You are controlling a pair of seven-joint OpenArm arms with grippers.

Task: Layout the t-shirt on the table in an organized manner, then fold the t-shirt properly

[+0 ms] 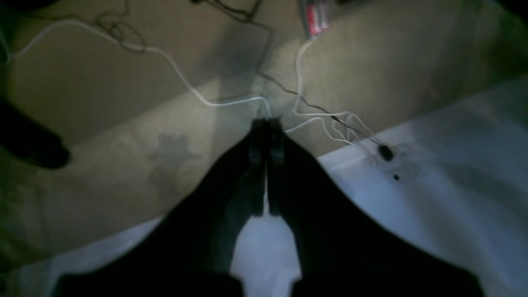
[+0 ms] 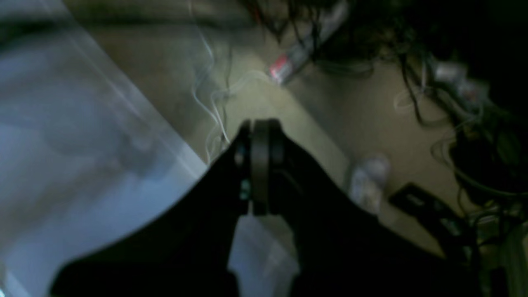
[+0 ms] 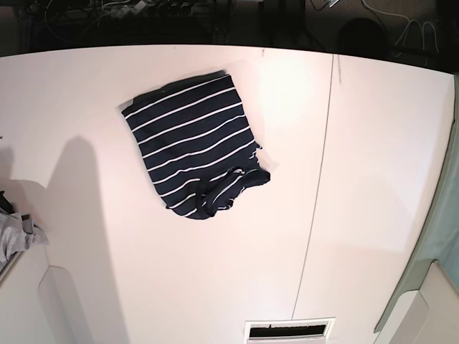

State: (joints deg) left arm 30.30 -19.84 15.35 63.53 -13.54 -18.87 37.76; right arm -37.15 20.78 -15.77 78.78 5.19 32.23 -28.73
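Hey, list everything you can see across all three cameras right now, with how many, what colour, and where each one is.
t-shirt: one, dark navy with thin white stripes, folded into a compact block on the table, left of the seam, collar end bunched toward the near edge.
table: one, white, fills the base view, thin dark seam line running down its right part.
grey cloth: one, plain grey, at the table's left edge, partly out of frame.
cables: several, white and black, on the beige floor beyond the table edge.
left gripper: one, black, jaws shut, empty, over the table edge.
right gripper: one, black, jaws shut, empty, over the table edge.
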